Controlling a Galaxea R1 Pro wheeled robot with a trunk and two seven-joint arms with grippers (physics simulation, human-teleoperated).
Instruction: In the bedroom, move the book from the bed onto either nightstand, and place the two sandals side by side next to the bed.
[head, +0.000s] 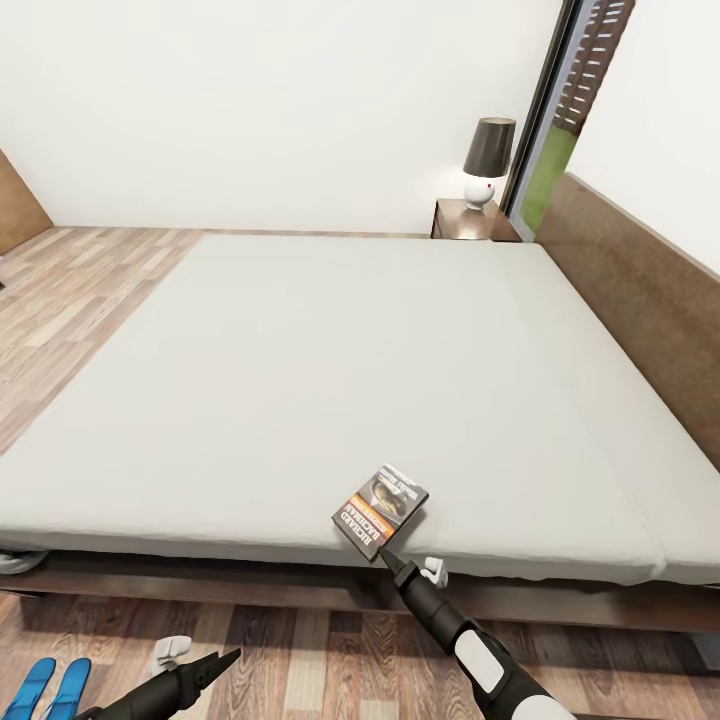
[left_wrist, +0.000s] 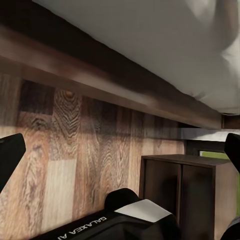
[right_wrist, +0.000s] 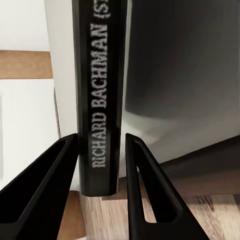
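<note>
While gripped by right pincer (right_wrist: 102, 165), book (head: 380, 509), bed (head: 330, 380)

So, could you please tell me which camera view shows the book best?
The head view: the book shows whole there, cover up, at the near edge of the bed, with the right gripper at its corner. The right wrist view gives its spine between the jaws, lettering readable. The left wrist view looks at floor.

The book (right_wrist: 100, 100) carries white "RICHARD BACHMAN" along its dark spine, followed by a cut-off "(ST". The arm housing (left_wrist: 107, 226) reads "GALAXEA A", partly cropped.
</note>
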